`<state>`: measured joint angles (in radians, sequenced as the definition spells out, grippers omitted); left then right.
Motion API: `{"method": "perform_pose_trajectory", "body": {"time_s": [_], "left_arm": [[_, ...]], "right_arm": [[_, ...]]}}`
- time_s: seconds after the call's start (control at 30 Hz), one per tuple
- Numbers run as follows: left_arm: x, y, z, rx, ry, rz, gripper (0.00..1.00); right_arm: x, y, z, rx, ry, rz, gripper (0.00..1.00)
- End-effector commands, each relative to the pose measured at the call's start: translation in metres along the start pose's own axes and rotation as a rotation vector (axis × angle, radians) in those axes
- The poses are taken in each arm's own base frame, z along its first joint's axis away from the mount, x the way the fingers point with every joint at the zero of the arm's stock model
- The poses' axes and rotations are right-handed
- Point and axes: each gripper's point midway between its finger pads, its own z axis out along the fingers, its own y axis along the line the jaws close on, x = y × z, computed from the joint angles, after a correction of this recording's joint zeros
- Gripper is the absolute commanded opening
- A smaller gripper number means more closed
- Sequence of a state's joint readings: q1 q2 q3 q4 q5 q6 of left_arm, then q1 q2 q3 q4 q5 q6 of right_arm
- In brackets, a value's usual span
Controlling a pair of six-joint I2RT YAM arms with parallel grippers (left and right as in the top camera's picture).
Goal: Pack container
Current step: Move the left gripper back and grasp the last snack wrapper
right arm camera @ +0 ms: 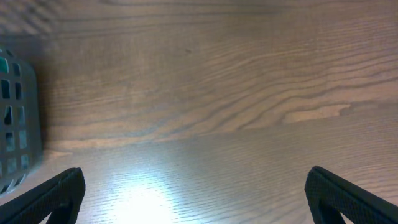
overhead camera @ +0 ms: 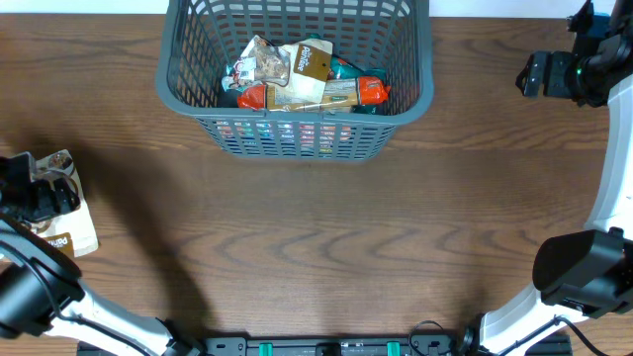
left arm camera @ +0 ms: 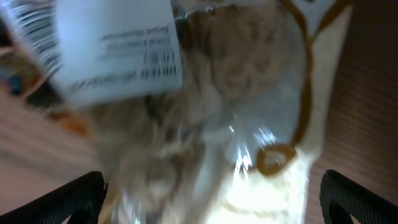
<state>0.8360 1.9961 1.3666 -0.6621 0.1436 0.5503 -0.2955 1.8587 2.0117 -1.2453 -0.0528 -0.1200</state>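
Observation:
The container (overhead camera: 297, 133) is a large dark grey lattice basket at the top centre of the overhead view, with several snack packets (overhead camera: 302, 79) lying in it. A beige and brown snack packet (overhead camera: 74, 232) lies on the table at the far left. My left gripper (overhead camera: 45, 193) is right over it. In the left wrist view the packet (left arm camera: 249, 93) fills the frame, blurred, and the left gripper (left arm camera: 211, 199) is open with a finger on each side of it. My right gripper (overhead camera: 539, 74) is open and empty over bare table at the far right (right arm camera: 196, 193).
The wooden table (overhead camera: 326, 247) runs across the whole view. A corner of the basket (right arm camera: 15, 124) shows at the left edge of the right wrist view. The arm bases stand at the front edge.

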Motion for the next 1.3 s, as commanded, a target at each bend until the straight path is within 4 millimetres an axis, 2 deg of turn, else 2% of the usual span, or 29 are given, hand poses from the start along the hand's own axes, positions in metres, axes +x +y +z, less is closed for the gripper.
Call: {"method": "perform_pose_trajectory", "body": {"time_s": [0.0,0.17,0.33,0.37,0.4,0.47,0.53,0.57,0.67,0.77,0.8,0.83,0.97,1.07,1.17,1.27], "left_arm": [[-0.002,0.0,0.011,0.011,-0.001,0.018,0.99],[-0.008,0.005,0.024,0.0,-0.021,0.038,0.99],[-0.005,0.003,0.036,0.016,-0.005,0.035,1.0],[-0.005,0.0,0.036,0.032,-0.011,0.035,0.97],[-0.007,-0.002,0.036,0.045,-0.019,0.035,0.86],[-0.01,-0.007,0.035,0.07,-0.035,0.036,0.58],[-0.013,-0.01,0.032,0.083,-0.046,0.015,0.42],[-0.014,-0.012,0.03,0.087,-0.05,0.003,0.36],[-0.019,-0.019,0.022,0.09,-0.062,0.001,0.3],[-0.028,-0.028,0.007,0.084,-0.088,0.024,0.18],[-0.034,-0.033,-0.003,0.078,-0.108,0.033,0.09],[-0.039,-0.037,-0.012,0.071,-0.13,0.039,0.06],[-0.064,-0.06,-0.064,0.045,-0.234,0.105,0.06],[-0.082,-0.082,-0.115,0.027,-0.326,0.145,0.06],[-0.101,-0.11,-0.176,0.023,-0.456,0.158,0.05],[-0.118,-0.148,-0.241,0.03,-0.602,0.235,0.06]], "right_arm": [[0.005,0.004,0.006,-0.011,0.026,0.006,0.99],[0.005,0.008,0.006,-0.014,0.028,-0.001,0.99],[0.006,0.008,0.006,-0.015,0.032,0.005,0.99],[0.006,0.008,0.006,-0.015,0.032,0.007,0.99],[0.006,0.008,0.006,-0.015,0.034,0.006,0.99],[0.007,0.008,0.006,-0.015,0.038,0.006,0.99],[0.009,0.008,0.006,-0.015,0.043,0.007,0.99],[0.009,0.008,0.006,-0.014,0.044,0.007,0.99],[0.009,0.008,0.006,-0.015,0.046,0.007,0.99],[0.009,0.008,0.006,-0.015,0.046,0.007,0.99],[0.009,0.008,0.006,-0.015,0.046,0.007,0.99],[0.009,0.008,0.006,-0.015,0.046,0.007,0.99],[0.009,0.008,0.006,-0.015,0.046,0.003,0.99],[0.009,0.008,0.006,-0.015,0.045,0.001,0.99],[0.009,0.008,0.006,-0.016,0.046,-0.021,0.99],[0.009,0.008,0.006,-0.016,0.046,-0.036,0.99]]}}
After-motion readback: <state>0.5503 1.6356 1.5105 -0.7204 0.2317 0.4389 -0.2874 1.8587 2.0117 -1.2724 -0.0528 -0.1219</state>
